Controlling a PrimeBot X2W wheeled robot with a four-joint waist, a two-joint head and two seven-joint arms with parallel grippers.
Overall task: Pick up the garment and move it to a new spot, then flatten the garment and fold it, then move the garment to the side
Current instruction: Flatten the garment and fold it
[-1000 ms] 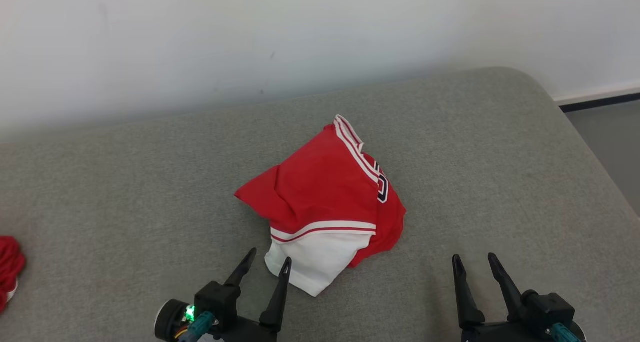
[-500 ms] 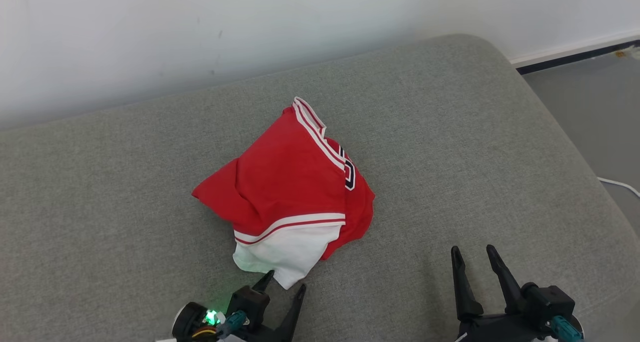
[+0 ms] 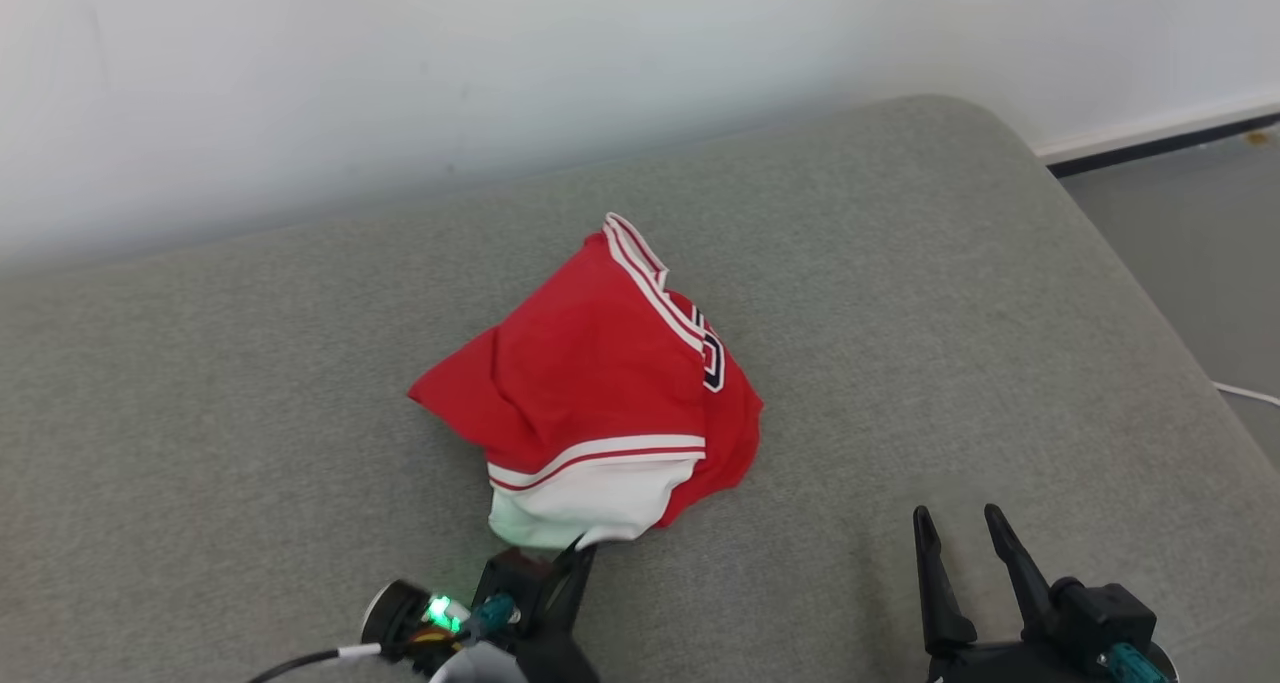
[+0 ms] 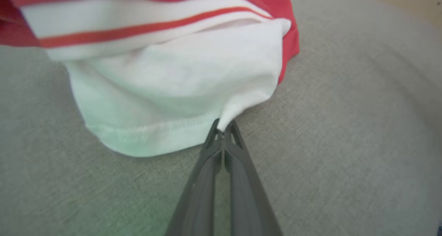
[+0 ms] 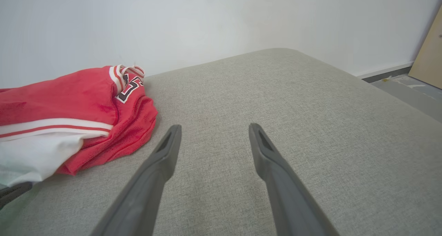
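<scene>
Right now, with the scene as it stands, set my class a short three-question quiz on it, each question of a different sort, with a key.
1. True or false: the left gripper is shut on a white corner of the garment.
2. The right gripper is: A) shut on the garment; B) open, apart from the garment; C) open around a sleeve.
3. Fill in: the garment lies on a grey ____.
Key: 1 true; 2 B; 3 table top.
</scene>
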